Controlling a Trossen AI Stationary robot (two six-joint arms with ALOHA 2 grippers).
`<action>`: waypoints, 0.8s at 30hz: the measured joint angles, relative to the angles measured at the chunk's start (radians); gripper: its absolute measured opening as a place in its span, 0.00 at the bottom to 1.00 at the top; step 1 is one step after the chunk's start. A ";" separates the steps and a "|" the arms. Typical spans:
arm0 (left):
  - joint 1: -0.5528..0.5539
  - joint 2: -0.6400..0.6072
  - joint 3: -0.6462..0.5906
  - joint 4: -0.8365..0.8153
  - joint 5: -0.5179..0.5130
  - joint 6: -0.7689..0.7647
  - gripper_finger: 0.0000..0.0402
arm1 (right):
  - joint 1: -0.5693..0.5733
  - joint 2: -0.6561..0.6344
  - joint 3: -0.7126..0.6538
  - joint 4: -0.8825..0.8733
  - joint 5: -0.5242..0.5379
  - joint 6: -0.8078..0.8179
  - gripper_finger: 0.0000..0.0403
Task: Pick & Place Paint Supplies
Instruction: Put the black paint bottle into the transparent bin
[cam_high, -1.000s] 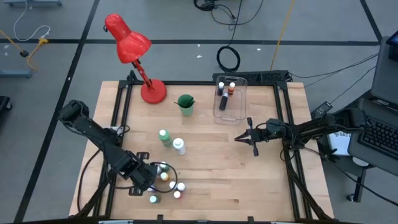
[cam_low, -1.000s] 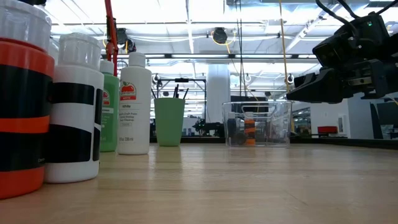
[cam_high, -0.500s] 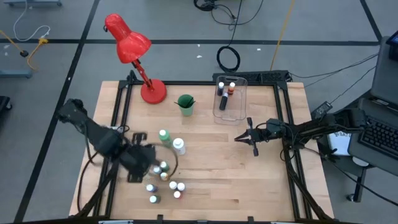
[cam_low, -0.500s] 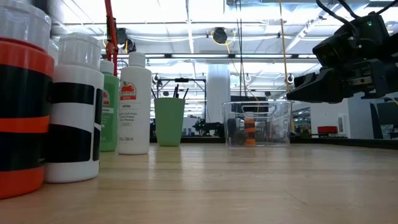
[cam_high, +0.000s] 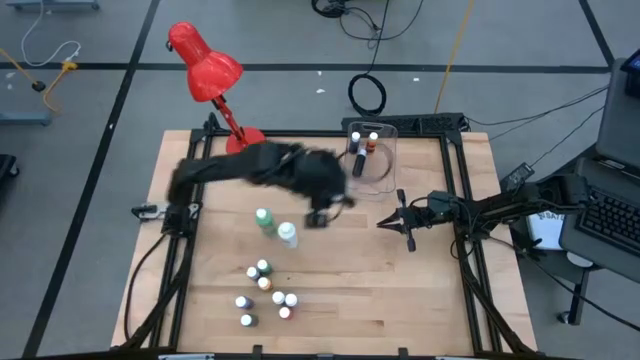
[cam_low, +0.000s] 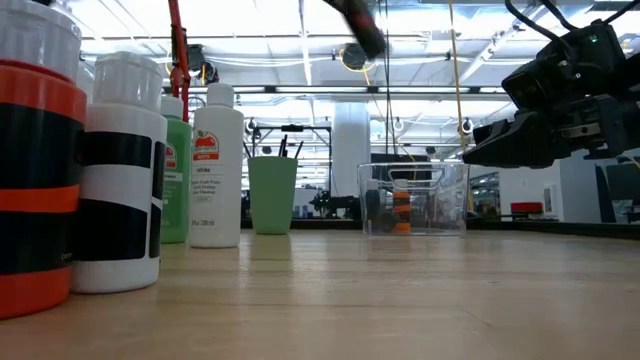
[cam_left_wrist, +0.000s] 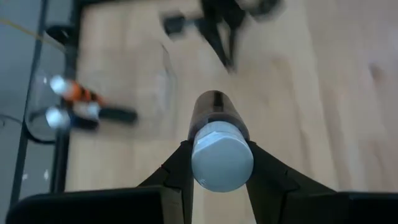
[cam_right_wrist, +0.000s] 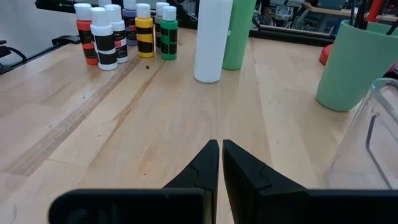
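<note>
**Left gripper carries a small paint bottle near the clear bin**

Left gripper (cam_high: 322, 205), seen from above, is stretched across the middle of the table (cam_high: 420, 300) on a blurred arm, just short of the clear plastic bin (cam_high: 370, 160), which holds a few small bottles. Right gripper (cam_high: 385, 221) hangs over the table's right half, fingers pressed together and empty. Between the arms' near side stand the tall green bottle (cam_high: 265, 221) and the tall white bottle (cam_high: 288, 235), close together, and nearer the front edge a loose group of small paint bottles (cam_high: 265, 295). A red lamp (cam_high: 215, 85) stands at the far left corner.

From table height, the tall bottles and a green cup (cam_low: 272, 195) stand left of the bin, with brushes sticking out of the cup; the right arm hangs at upper right.

Through the left wrist camera, the left gripper's fingers (cam_left_wrist: 177, 174) are closed part-way on a dark paint bottle (cam_left_wrist: 217, 146) with a white cap, gripped at both sides, with the bin off to one side.

Through the right wrist camera, the closed fingers (cam_right_wrist: 205, 165) point toward the small bottles and the two tall ones.
</note>
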 joint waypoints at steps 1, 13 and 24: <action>0.030 0.038 0.027 0.036 0.013 0.015 0.25 | 0.001 0.000 0.000 -0.007 0.000 0.000 0.04; 0.292 0.226 -0.008 0.224 0.091 0.151 0.25 | 0.037 0.000 0.000 -0.030 0.005 -0.002 0.04; 0.360 0.353 -0.008 0.258 0.131 0.282 0.25 | 0.037 0.000 0.000 -0.035 0.005 0.015 0.04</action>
